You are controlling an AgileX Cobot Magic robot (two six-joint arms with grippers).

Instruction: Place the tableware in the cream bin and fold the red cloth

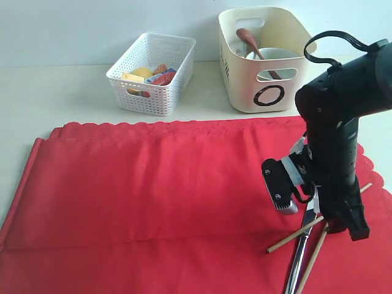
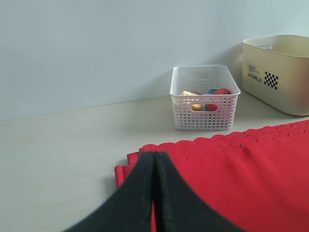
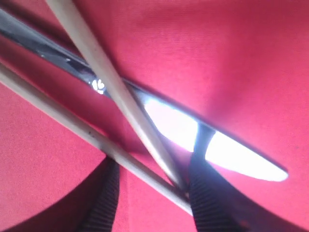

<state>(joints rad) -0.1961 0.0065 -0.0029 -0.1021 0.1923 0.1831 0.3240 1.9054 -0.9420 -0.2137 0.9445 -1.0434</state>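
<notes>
Right gripper (image 3: 153, 193) low over near-right of red cloth (image 1: 153, 184), jaws spread astride crossed chopsticks (image 1: 293, 237); knife (image 1: 297, 260) lies beneath. Close at the crossing, catching both sticks, clear of blade and fabric. Cream bin (image 1: 245, 92) far right. Left gripper (image 2: 153, 193) jaws pressed together.

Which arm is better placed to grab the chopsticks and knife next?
Right. The right gripper hangs open over the chopsticks and knife; the left gripper sits shut at the other end of the red cloth.
</notes>
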